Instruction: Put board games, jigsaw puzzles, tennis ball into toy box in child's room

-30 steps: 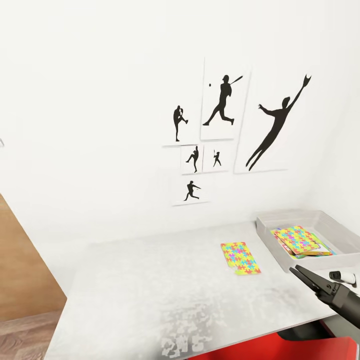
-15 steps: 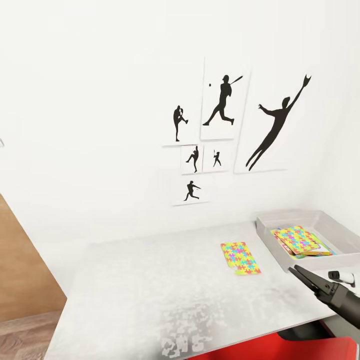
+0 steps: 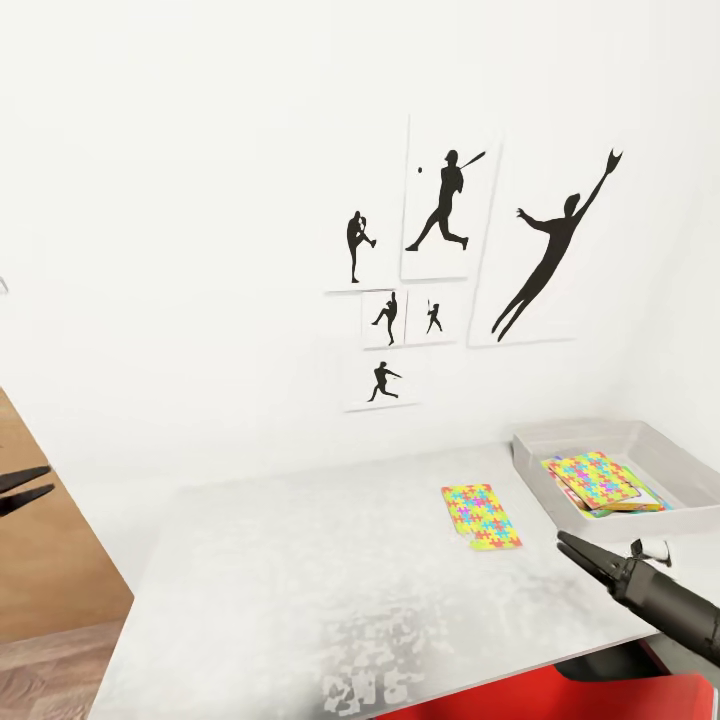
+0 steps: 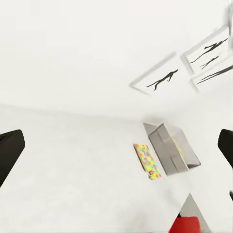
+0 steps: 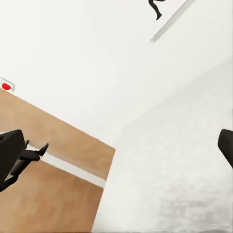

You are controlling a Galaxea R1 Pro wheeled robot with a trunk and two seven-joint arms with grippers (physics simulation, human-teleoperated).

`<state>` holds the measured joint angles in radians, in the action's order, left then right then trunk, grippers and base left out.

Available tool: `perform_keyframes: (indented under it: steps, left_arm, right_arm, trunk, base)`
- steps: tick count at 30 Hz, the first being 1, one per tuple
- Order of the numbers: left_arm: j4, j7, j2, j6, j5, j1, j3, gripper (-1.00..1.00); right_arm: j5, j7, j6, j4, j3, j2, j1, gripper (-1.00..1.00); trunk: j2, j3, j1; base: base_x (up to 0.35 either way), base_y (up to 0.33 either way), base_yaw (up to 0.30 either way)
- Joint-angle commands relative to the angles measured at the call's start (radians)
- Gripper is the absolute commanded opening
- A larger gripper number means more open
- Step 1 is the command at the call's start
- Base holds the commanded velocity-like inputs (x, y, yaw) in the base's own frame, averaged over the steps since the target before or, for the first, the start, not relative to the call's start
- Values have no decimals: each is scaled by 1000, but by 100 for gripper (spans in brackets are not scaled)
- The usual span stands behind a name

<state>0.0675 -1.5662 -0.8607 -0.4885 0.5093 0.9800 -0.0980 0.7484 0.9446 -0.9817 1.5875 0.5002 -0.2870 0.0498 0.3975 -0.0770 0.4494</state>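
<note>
**1 puzzle on the table, more toys in the box**

1 jigsaw puzzle [image 3: 481, 516] lies flat on the pale table [image 3: 300, 560], just beside the near-left corner of the toy box [image 3: 560, 505] but apart from it. The box stands at the table's right end near the wall corner. Inside it, a second puzzle board [image 3: 592, 476] rests tilted on a stack of colourful flat boxes.

Right gripper [image 3: 580, 552]: low over the table's front right, in front of the box, fingers spread, holding nothing.

Left gripper [image 3: 22, 488]: at the far left, off the table's edge, 2 fingertips parted, empty.

6 black sports prints [image 3: 440, 215] hang on the white wall above the table.
</note>
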Motion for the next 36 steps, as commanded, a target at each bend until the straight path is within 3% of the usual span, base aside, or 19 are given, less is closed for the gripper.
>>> perform_keyframes:
  steps: [1, 7, 12, 17, 23, 26, 29, 30, 36]
  left_arm:
    - [16, -5, 14, -17, 5, 2, -11, 100]
    - [151, -5, 93, -109, 2, 2, -57, 100]
    - [285, 0, 137, -204, -1, 2, -108, 100]
    - [412, 119, 179, -287, -1, 4, -128, 100]
    - [515, 280, 233, -366, 0, 7, -134, 100]
    - [541, 340, 253, -386, 2, 9, -134, 100]
    - [560, 386, 271, -401, 5, 12, -134, 100]
    - [566, 399, 282, -408, 4, 12, -134, 100]
    - [573, 439, 310, -421, 1, 14, -135, 100]
  right_arm:
    - [-1, -21, -17, 0, -3, -1, 15, 100]
    - [8, -171, -65, -1, -25, 1, 142, 100]
    - [13, -278, -65, -8, -107, -1, 266, 100]
    - [15, -394, -65, -45, -222, 3, 406, 100]
    - [16, -553, -65, -178, -343, 15, 575, 100]
    - [17, -621, -65, -266, -385, 37, 658, 100]
    - [13, -708, -65, -389, -420, 82, 755, 100]
    - [10, -759, -65, -450, -430, 110, 803, 100]
    - [4, -981, -65, -648, -444, 193, 938, 100]
  trunk:
    - [2, -2, 1]
    - [2, -2, 1]
    - [2, -2, 1]
    - [2, -2, 1]
    - [2, -2, 1]
    - [2, -2, 1]
    - [2, -2, 1]
    - [2, -2, 1]
    - [2, -2, 1]
  base:
    - [0, 0, 0]
    - [0, 0, 0]
    - [0, 0, 0]
    - [0, 0, 0]
    - [0, 0, 0]
    - [0, 0, 0]
    - [0, 0, 0]
    - [0, 0, 0]
    - [0, 0, 0]
